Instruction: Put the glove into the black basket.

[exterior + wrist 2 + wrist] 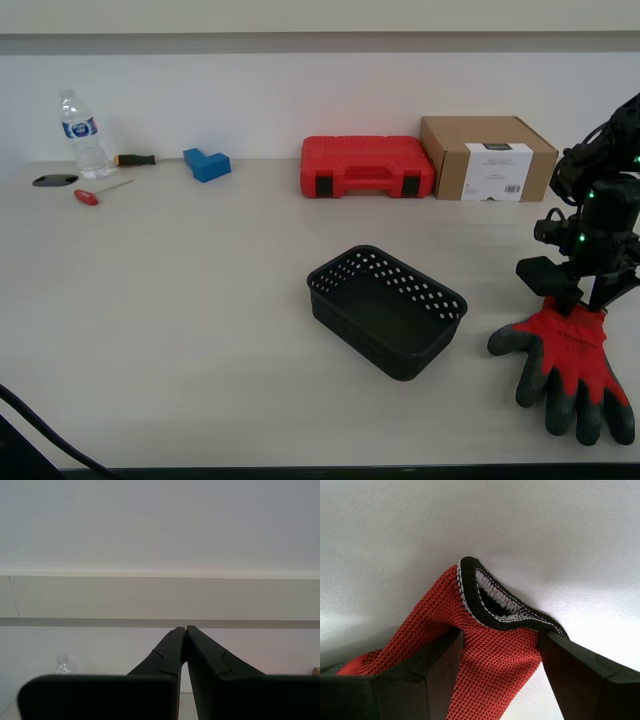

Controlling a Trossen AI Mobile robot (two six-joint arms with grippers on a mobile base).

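Observation:
The glove (pixel 570 360), red knit with dark grey fingers, lies at the exterior view's right near the table's front edge, fingers toward the front. My first gripper (pixel 578 305) stands over its cuff. In the first wrist view the gripper (pixel 500 636) has its jaws pressed on both sides of the red cuff (pixel 490 670), which is bunched up and raised. The black basket (pixel 350 315) stands empty at mid-table, to the left of the glove. My second gripper (pixel 186 628) is shut and empty, facing the wall; it does not show in the exterior view.
A red tool case (pixel 367 166) and a cardboard box (pixel 487 157) stand at the back. A blue block (pixel 206 163), a water bottle (pixel 80 135), two screwdrivers (pixel 135 159) and a black disc (pixel 55 180) sit at the back left.

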